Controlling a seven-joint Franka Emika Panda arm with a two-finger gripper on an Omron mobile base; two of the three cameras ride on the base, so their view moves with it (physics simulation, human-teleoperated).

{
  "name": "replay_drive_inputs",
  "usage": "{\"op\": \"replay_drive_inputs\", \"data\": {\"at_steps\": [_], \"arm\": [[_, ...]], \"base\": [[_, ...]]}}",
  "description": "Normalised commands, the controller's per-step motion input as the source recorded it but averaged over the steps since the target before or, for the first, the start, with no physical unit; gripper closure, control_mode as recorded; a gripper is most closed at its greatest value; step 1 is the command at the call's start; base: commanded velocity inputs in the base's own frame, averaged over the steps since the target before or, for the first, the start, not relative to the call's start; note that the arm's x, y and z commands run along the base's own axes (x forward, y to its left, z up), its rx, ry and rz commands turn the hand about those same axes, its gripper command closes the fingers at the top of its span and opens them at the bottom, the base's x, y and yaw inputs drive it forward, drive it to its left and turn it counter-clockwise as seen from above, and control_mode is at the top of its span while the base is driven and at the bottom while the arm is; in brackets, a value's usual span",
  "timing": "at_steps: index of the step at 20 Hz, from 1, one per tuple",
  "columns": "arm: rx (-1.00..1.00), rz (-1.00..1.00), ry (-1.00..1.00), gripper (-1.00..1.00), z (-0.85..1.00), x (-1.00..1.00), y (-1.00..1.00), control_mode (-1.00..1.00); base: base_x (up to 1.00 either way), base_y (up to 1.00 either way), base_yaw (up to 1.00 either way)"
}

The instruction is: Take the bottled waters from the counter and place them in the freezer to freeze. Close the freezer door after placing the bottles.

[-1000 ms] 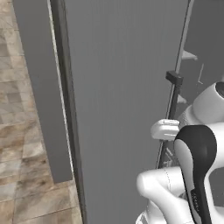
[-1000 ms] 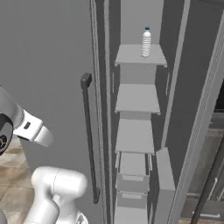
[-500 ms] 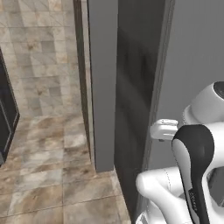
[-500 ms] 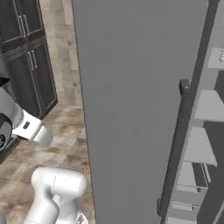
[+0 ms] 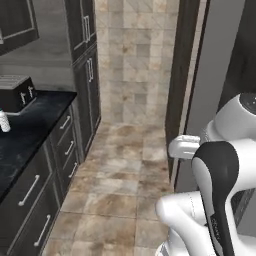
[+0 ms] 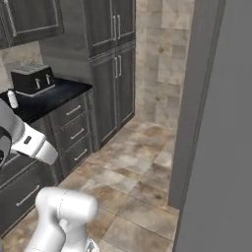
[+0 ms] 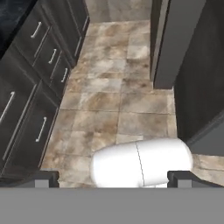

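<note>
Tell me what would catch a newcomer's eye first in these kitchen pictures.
Probably the tall grey freezer door looming along the right side, close to the robot. Next, the black marble counter on the left, with a dark toaster at its back and one small bottled water standing near it. In the hand view, the open gripper looks down at the brown tiled floor.

Pincer [image 7: 113, 177] tips spread wide, apparently empty, aimed downward.

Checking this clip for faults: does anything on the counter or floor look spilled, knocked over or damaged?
Nothing stands out. One bottled water stands upright on the counter beside the toaster; the tiled floor is clean and the drawers are shut.
</note>
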Motion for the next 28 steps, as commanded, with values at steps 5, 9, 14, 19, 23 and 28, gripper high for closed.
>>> {"op": "replay_drive_inputs", "data": {"at_steps": [5,9,14,19,23,28], "arm": [[0.00,0.00,0.00,-1.00,0.00,0.00,0.00,1.00],[0.00,0.00,0.00,-1.00,0.00,0.00,0.00,1.00],[0.00,0.00,0.00,-1.00,0.00,0.00,0.00,1.00],[0.00,0.00,0.00,-1.00,0.00,0.00,0.00,1.00],[0.00,0.00,0.00,-1.00,0.00,0.00,0.00,1.00],[0.00,0.00,0.00,-1.00,0.00,0.00,0.00,1.00]], "base": [[0.16,0.65,0.60],[0.22,0.45,0.63],[0.17,0.41,0.63],[0.18,0.22,0.65],[0.31,0.12,0.58],[0.56,0.05,0.40]]}}
